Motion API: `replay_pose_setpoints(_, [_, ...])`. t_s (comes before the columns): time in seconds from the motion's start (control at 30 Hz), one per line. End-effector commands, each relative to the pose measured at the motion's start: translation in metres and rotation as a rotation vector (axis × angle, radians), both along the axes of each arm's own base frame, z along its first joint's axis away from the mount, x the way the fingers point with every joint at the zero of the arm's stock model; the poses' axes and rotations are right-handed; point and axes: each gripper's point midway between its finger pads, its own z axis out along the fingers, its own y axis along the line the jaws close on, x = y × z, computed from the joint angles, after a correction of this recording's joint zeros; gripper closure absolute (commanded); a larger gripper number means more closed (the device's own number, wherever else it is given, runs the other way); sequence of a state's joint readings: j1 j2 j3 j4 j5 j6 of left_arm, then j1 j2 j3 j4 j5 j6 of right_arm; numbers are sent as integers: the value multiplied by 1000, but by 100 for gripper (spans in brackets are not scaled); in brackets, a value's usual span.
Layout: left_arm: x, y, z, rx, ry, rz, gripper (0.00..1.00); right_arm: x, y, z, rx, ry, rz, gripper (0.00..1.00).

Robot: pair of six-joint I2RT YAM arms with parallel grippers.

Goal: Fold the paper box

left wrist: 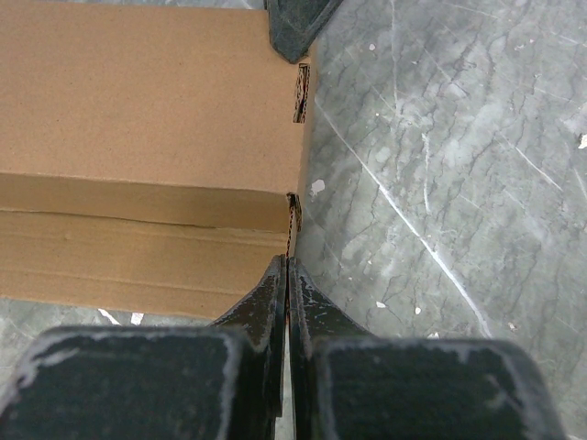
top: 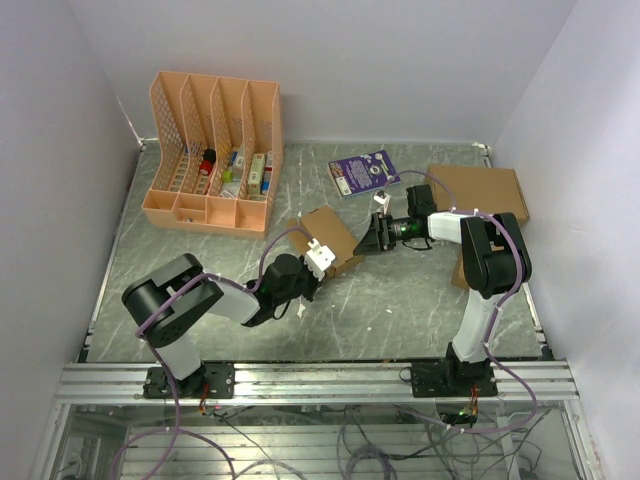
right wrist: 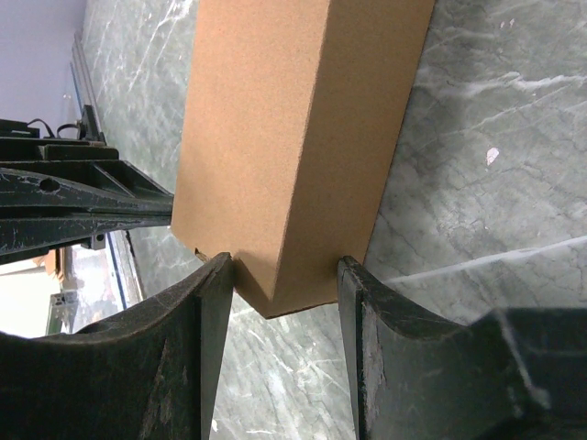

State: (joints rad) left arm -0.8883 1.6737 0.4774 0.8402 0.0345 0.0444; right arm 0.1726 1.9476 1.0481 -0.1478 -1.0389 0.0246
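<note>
The paper box is a slim brown carton lying in the middle of the table. In the right wrist view the paper box runs away from the camera, and my right gripper is shut on its near end, one finger against each side. My left gripper is shut, with nothing visible between its fingers. Its tips rest against the corner of the paper box where a corrugated edge shows. From above, the left gripper is at the carton's near-left end and the right gripper at its right end.
A pink file organiser holding small items stands at the back left. A purple booklet lies behind the carton. A larger flat brown cardboard box sits at the back right, behind the right arm. White walls close in the table.
</note>
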Motion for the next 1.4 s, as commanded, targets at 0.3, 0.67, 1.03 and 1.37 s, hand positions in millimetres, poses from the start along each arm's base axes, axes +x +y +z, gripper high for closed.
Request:
replay_pose_setpoints(0.3, [14, -28, 45, -111, -69, -25, 93, -3, -3, -21, -67, 16, 3, 53])
replay_pose_setpoints(0.67, [16, -31, 41, -66, -51, -33, 93, -4, -2, -22, -70, 17, 8, 53])
replay_pose_setpoints(1.03, [14, -35, 43, -65, -25, -50, 92, -1, -2, -17, -70, 0, 15, 50])
replay_pose_setpoints(1.37, [5, -23, 52, -84, -7, -28, 70, 9, -12, 8, -18, -59, 6, 36])
